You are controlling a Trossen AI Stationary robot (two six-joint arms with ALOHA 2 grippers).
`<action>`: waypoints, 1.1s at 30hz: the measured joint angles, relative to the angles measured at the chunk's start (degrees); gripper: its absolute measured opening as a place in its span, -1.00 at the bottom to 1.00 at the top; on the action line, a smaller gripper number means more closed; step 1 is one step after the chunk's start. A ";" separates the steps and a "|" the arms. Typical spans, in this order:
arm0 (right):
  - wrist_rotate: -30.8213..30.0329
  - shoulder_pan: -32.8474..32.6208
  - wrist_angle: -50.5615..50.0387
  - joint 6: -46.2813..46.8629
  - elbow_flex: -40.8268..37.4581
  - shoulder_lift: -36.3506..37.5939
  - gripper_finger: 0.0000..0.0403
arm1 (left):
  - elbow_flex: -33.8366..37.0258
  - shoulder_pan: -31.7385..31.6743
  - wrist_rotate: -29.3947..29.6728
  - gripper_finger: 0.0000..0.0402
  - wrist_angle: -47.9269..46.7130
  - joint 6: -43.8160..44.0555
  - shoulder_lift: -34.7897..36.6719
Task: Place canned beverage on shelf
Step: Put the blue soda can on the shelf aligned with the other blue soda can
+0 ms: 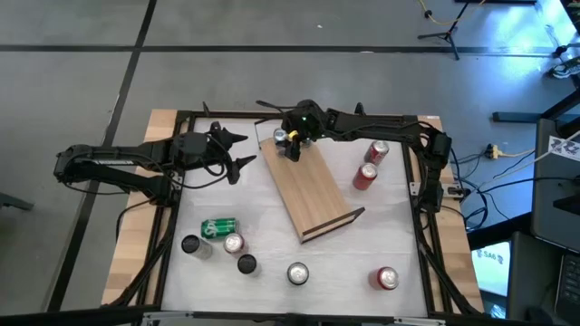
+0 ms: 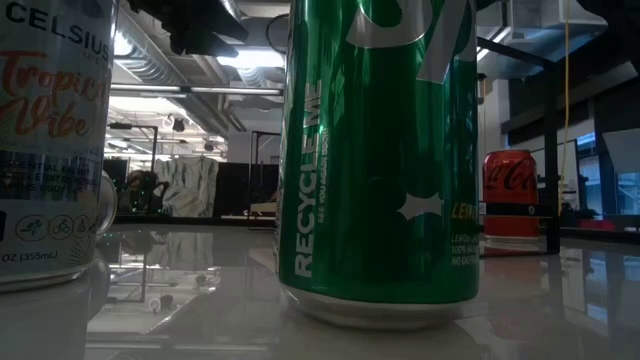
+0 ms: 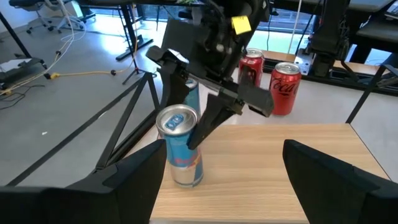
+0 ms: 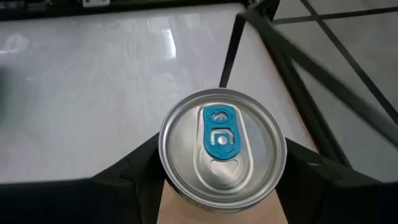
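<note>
From above, the shelf (image 1: 310,192) lies aslant on the white surface (image 1: 272,244). At its far end stands a blue-tabbed can (image 1: 280,136), with the right hand (image 1: 292,145) right at it. The left hand (image 1: 237,149) waits just beside that end, holding nothing. Other cans remain off the board: two red cans (image 1: 372,165) to its right, a green can (image 1: 218,226) lying on its side, and several upright ones along the near edge.

The low view is filled by an upright green can (image 2: 380,160), with a white Celsius can (image 2: 50,140) beside it and a red cola can (image 2: 513,195) farther back; neither hand shows clearly here.

The left wrist view shows the blue can upright on the wood, the right hand's fingers (image 3: 205,121) spread on either side of it. Whether they press its wall I cannot tell; the left hand's own fingers are parted and empty.

The right wrist view looks straight down on the can's lid between the right hand's fingers.

By my judgement the can is already set on the shelf; what is left is for the right hand to release, if it has not, and back away without tipping it.
</note>
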State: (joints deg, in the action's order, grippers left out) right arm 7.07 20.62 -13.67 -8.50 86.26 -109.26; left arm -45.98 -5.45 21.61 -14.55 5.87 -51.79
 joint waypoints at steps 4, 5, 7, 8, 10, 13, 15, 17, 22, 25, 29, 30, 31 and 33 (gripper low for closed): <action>0.00 0.00 0.10 -0.53 0.02 -0.25 0.17 | 0.02 0.01 0.00 0.55 -0.01 0.00 0.00; -0.06 0.00 0.29 -0.82 0.02 -0.25 0.17 | 0.02 0.01 -0.01 0.55 -0.04 0.00 0.00; -0.15 0.03 0.15 -0.80 0.02 -0.25 0.17 | 0.02 0.02 -0.01 0.55 -0.03 0.00 0.00; -0.15 0.03 0.12 -0.81 0.02 -0.25 0.17 | 0.02 0.02 -0.02 0.55 -0.04 0.00 0.00; -0.15 0.03 0.05 -0.82 0.02 -0.25 0.17 | 0.02 0.01 0.00 0.55 -0.04 0.00 0.00; -0.15 0.03 -0.05 -0.84 0.02 -0.25 0.18 | 0.02 0.02 -0.02 0.55 -0.04 -0.02 0.00; -0.06 0.03 -0.05 -0.84 0.02 -0.25 0.18 | 0.02 0.01 -0.02 0.55 -0.04 -0.01 0.00; -0.04 0.03 -0.07 -0.84 0.02 -0.25 0.18 | 0.02 0.00 -0.02 0.55 -0.04 0.00 0.00; 0.00 0.00 -0.09 -0.84 0.02 -0.25 0.18 | 0.02 0.00 -0.02 0.55 -0.04 0.00 0.00; 0.00 0.00 -0.09 -0.82 0.04 -0.25 0.18 | 0.02 0.01 -0.02 0.55 -0.04 0.00 0.00; 0.00 0.00 -0.11 -0.84 0.02 -0.25 0.18 | 0.02 0.02 -0.02 0.55 -0.04 0.00 0.00; 0.01 -0.01 -0.11 -0.83 0.02 -0.25 0.18 | 0.02 0.02 -0.01 0.55 -0.05 0.00 0.00; 0.00 0.00 -0.11 -0.83 0.02 -0.25 0.18 | 0.02 0.01 -0.02 0.55 -0.05 0.00 0.00; 0.00 0.00 -0.11 -0.83 0.02 -0.25 0.18 | 0.02 0.00 -0.02 0.55 -0.05 0.00 0.00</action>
State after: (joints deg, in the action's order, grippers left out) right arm 7.07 20.62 -13.78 -9.33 86.28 -109.51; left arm -45.95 -5.45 21.58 -14.59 5.87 -51.79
